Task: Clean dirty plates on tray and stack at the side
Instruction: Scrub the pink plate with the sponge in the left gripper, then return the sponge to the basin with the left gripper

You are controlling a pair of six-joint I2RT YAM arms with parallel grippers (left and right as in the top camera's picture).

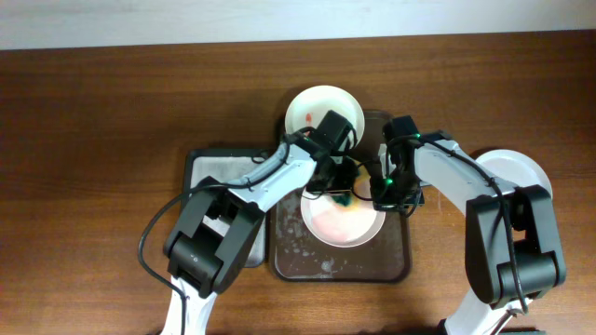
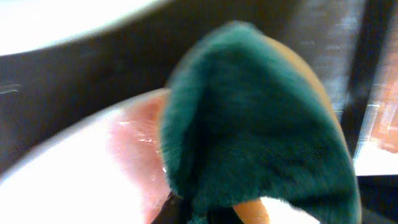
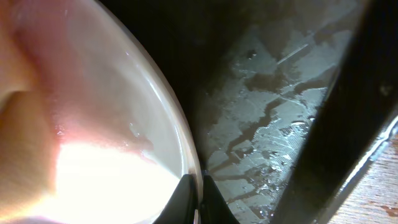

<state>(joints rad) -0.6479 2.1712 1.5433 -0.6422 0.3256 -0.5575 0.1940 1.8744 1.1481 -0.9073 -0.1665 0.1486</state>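
Two smeared plates [image 1: 340, 228] on tray [image 1: 391, 261] | left fingers [image 1: 332, 174] grasp green sponge [image 2: 249, 137] | right fingers [image 3: 185, 202] pinch one plate's rim

A dark brown, wood-grained surface [image 1: 93, 112] fills the overhead view, with a pale strip [image 1: 279, 14] bordering its far edge.

Glossy wet plate [image 3: 112, 124], fuzzy green sponge [image 2: 249, 143], water-streaked tray [image 3: 267, 124], wood-grain table [image 1: 93, 112].
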